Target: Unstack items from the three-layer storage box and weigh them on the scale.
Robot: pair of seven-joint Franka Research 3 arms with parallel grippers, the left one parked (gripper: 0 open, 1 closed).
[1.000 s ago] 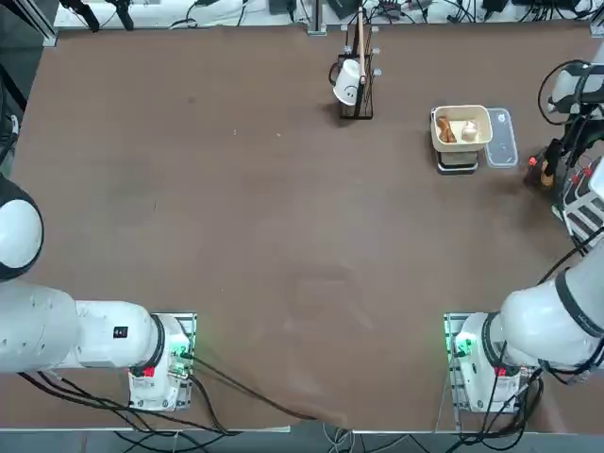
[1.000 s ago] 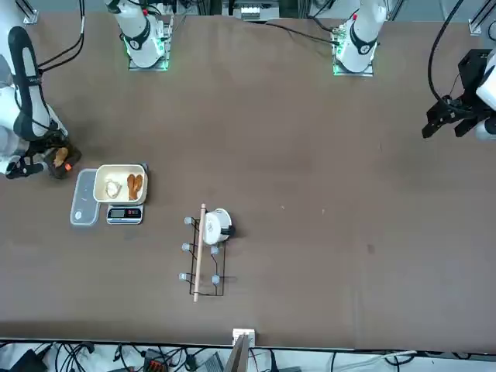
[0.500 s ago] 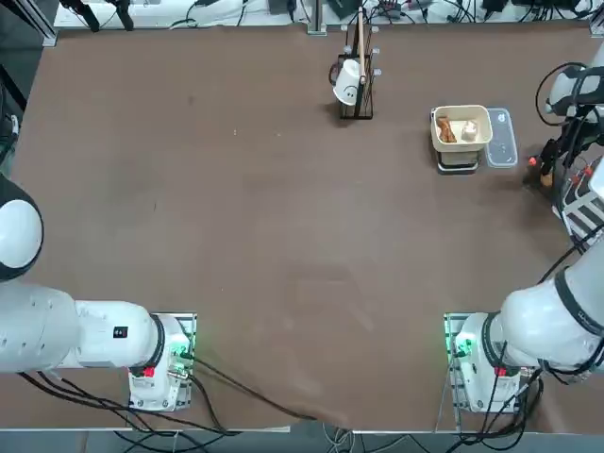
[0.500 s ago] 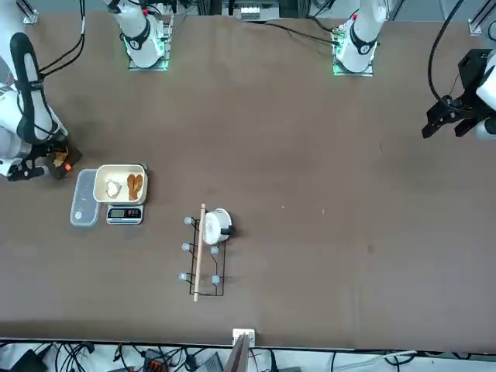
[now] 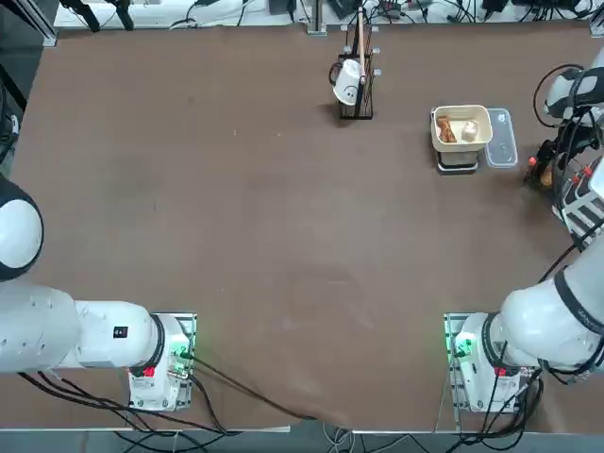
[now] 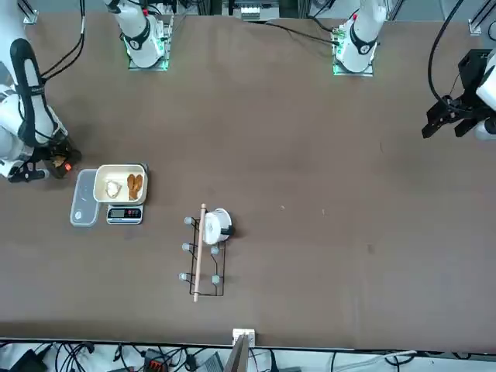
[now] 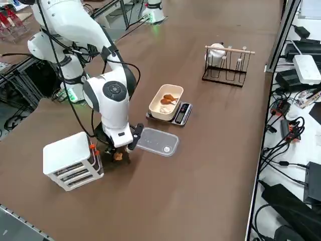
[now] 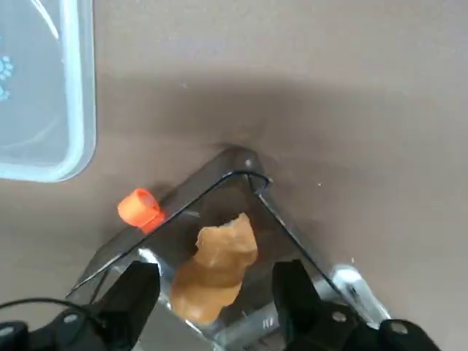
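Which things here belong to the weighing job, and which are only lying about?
For the job:
- storage box
- scale
- cream bowl
- brown piece, between the right gripper's open fingers

Lying about:
- black rack
- white cup

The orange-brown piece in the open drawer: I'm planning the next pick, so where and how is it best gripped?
Probably across the narrower middle of the orange-brown piece, from above: it lies lengthwise between the right gripper's open fingers, and the drawer has raised walls around it.
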